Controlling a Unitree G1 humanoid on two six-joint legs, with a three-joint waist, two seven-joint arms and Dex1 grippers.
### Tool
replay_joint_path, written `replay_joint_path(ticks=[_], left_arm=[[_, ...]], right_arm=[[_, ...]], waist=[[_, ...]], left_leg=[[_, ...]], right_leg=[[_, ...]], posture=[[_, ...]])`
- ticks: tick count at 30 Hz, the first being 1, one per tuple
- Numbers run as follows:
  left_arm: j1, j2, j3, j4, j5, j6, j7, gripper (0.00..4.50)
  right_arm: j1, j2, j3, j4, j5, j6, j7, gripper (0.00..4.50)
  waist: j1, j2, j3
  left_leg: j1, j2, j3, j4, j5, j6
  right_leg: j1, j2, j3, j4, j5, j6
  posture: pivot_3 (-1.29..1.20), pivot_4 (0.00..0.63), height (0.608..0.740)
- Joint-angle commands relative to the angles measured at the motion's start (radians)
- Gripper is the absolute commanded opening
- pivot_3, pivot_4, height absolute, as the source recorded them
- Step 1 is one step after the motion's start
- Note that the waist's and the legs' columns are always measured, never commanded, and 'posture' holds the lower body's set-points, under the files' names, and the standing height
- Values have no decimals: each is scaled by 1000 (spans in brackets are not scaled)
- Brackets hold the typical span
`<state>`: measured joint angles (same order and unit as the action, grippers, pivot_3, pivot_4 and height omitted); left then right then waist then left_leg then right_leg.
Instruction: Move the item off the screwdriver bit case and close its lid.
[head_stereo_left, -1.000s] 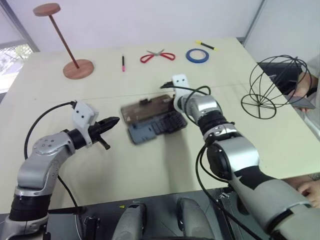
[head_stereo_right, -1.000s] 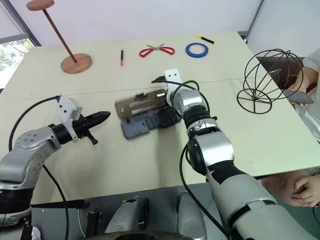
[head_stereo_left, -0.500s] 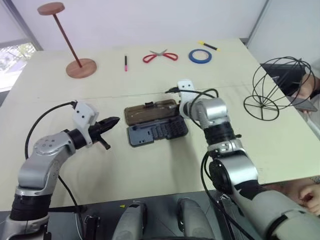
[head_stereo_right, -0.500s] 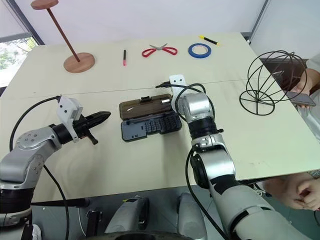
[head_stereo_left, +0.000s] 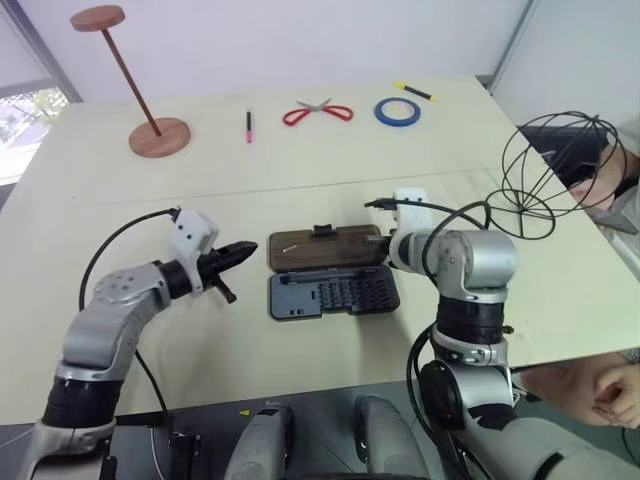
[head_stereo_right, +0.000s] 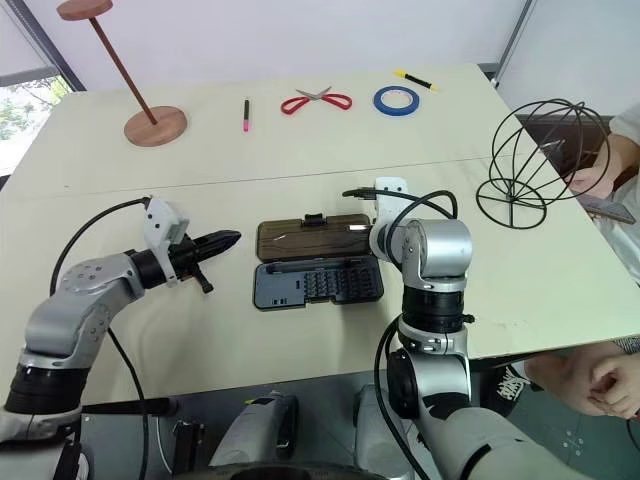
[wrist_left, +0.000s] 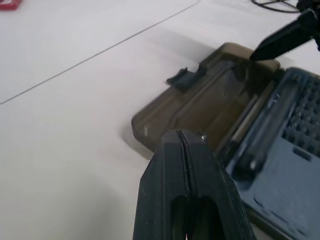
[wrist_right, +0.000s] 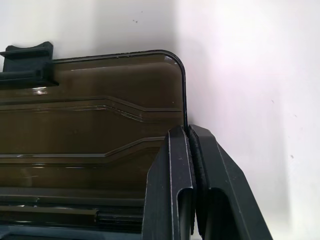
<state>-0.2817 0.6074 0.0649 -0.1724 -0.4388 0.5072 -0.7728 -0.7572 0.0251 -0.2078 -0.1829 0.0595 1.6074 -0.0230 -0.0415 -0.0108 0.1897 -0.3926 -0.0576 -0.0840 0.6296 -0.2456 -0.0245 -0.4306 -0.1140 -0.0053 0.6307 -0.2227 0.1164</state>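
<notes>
A pale cream counter (head_stereo_left: 300, 160) runs across the scene below a plain white wall, with a thin seam crossing it from side to side. The right gripper (wrist_right: 189, 145) has its fingers (wrist_right: 172, 180) pressed tightly together on the thin right-hand edge of the smoky brown lid (head_stereo_left: 325, 249). The left gripper (head_stereo_left: 243, 251) has its fingers (wrist_left: 197, 175) shut on nothing, pointing at the lid's left end from just beside it, apart from the plastic. The lid lies swung open and flat on the counter, its small dark latch (head_stereo_left: 322, 231) on the far edge, hinged along its near edge to the screwdriver bit case (head_stereo_left: 333, 293), whose dark grey tray faces up with rows of small bits (head_stereo_right: 335, 284) showing. The case sits between the two grippers, near the counter's middle. The black wire globe cage (head_stereo_left: 550, 175) stands upright on its base ring well apart from the case, close to the counter's right edge, just beside a person's hand (head_stereo_right: 590, 182). Along the far side lie a blue tape roll (head_stereo_left: 396, 111), red-handled scissors (head_stereo_left: 316, 113), a small pink-tipped pen (head_stereo_left: 248, 126) and a yellow and black marker (head_stereo_left: 412, 91), with a wooden disc-topped stand (head_stereo_left: 158, 135) at the far left.
</notes>
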Motion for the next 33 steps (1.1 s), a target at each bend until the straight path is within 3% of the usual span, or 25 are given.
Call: replay_joint_path(ticks=[1,18,21,28,33], left_arm=[[-31,2,1,8,10,-32,-18,0],[-21,-2,7,4,16,-44,-24,0],[-23,-5,3,4,18,-46,-21,0],[-20,0,15,-21,-14,-22,-34,0],[7,42,92,-154,-174,113,-71,0]], right_arm=[[-13,32,-11,-58,25,7,-30,25],[-9,11,7,-3,107,7,-88,25],[-4,-17,29,-5,133,7,-87,836],[-11,-136,117,-44,195,7,-40,4400],[-37,-268,144,-149,304,-44,151,4484]], waist=[[-4,0,0],[-2,0,0],[-2,0,0],[-2,0,0],[-3,0,0]], left_leg=[[0,0,0,0,0,0],[0,0,0,0,0,0],[0,0,0,0,0,0],[0,0,0,0,0,0],[-1,1,0,0,0,1]], right_leg=[[0,0,0,0,0,0],[0,0,0,0,0,0],[0,0,0,0,0,0],[0,0,0,0,0,0],[0,0,0,-1,0,0]], posture=[[0,150,740],[0,150,740],[0,150,740],[0,150,740],[0,150,740]])
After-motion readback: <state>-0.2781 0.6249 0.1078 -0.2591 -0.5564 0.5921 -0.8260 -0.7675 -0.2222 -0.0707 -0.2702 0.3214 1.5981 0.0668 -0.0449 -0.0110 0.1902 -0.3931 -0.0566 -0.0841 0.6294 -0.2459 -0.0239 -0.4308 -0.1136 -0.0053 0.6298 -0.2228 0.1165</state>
